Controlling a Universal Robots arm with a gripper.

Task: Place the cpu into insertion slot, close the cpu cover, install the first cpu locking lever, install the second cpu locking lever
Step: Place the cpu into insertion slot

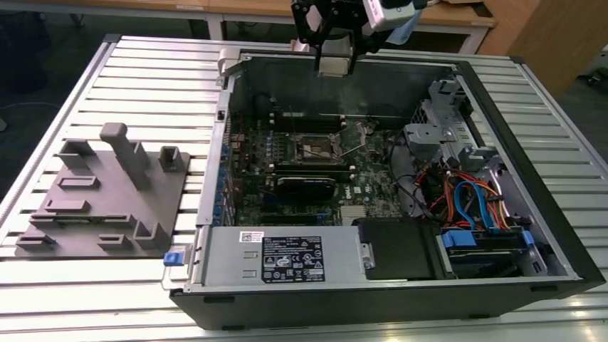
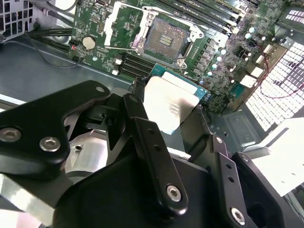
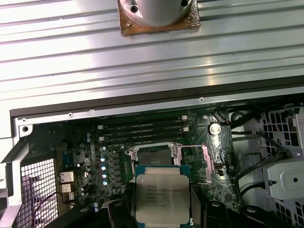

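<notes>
Silver-grey, square and green-edged, the cpu [image 3: 162, 197] is clamped between the black fingers [image 2: 141, 124], well clear of the insertion slot [image 2: 166, 40].

- My black metal gripper [image 2: 169, 102] is showing flat, jointed linkage bars with rounded ends.
- Silver round-headed screws [image 2: 173, 192] are glinting at the joints against the matt black.
- Small holes are running along my long black finger bar [image 2: 142, 118].
- In the exterior view, a pale grey block-shaped housing [image 1: 394, 11] is sitting beside my black wrist frame [image 1: 328, 25].
</notes>
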